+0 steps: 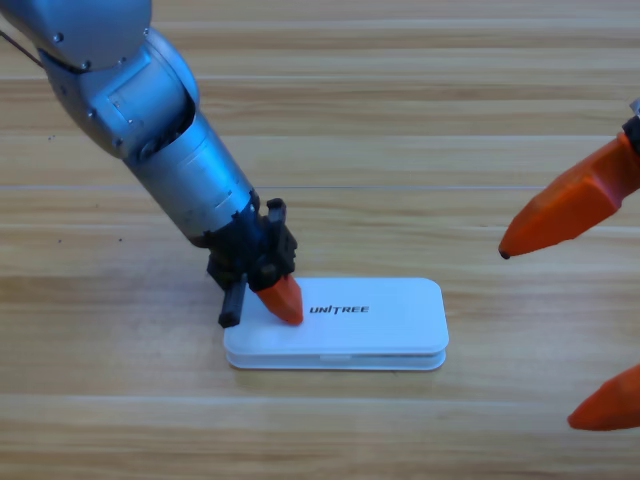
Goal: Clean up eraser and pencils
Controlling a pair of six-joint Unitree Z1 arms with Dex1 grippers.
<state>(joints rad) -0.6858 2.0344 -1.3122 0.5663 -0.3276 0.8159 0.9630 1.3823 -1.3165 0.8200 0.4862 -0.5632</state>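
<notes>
The wooden desk [420,120] fills the high view, its planks running from side to side. The left arm [150,130], grey and thick, enters from the upper left corner and slants down toward the middle. The white case [380,320] lies almost shut and flat on the desk just below the middle, long side across the view, with the word UNITREE printed on its lid (the lid sits slightly raised at the right, a thin gap widening along the near edge toward that end). The right pincer [555,325] waits at the right edge, partly cut off, its two orange jaws well apart. The left pincer [283,300] rests its one visible orange jaw tip on the case's left end; whether its jaws are apart or together cannot be told. The eraser and the pencils cannot be seen.
</notes>
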